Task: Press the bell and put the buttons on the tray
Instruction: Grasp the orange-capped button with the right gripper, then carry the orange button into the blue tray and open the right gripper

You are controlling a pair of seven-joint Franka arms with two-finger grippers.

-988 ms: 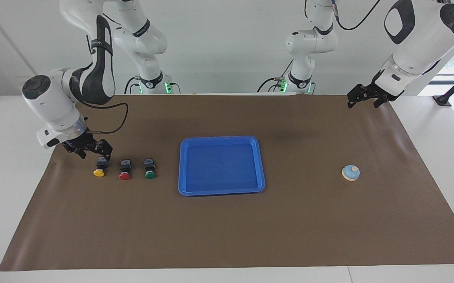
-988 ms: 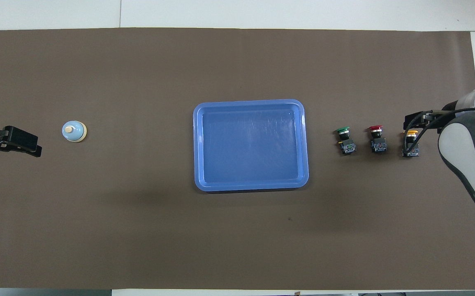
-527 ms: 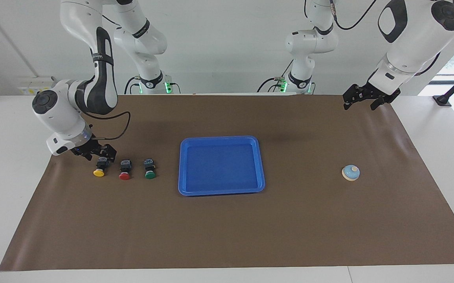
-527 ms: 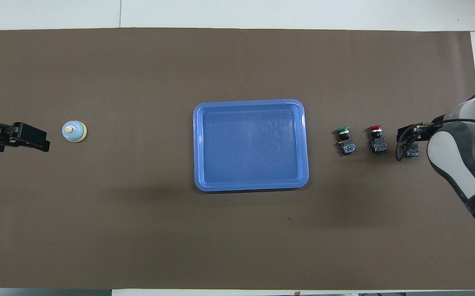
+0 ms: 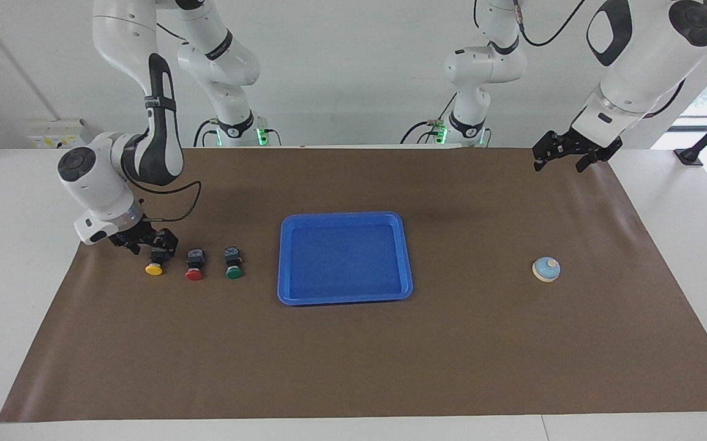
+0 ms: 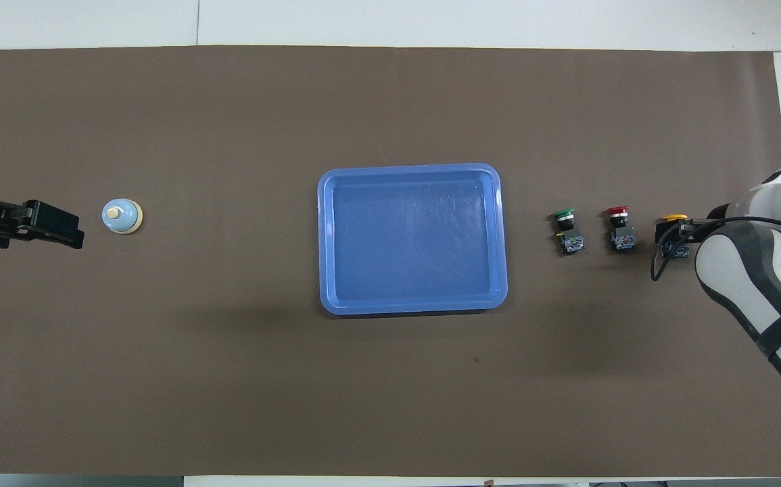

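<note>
Three buttons (image 5: pixel 194 263) lie mid-left; the right tool (image 5: pixel 156 246), open but exact width untellable, is at the yellow one; the left tool (image 5: pixel 564 153) hangs wide, upper right.

You see the blue tray (image 5: pixel 346 299) mid-mat, yellow (image 5: pixel 154 268), red (image 5: pixel 193 274) and green (image 5: pixel 234 273) buttons in a row toward the right arm's end, and the bell (image 5: pixel 546 269) toward the left arm's end.
</note>
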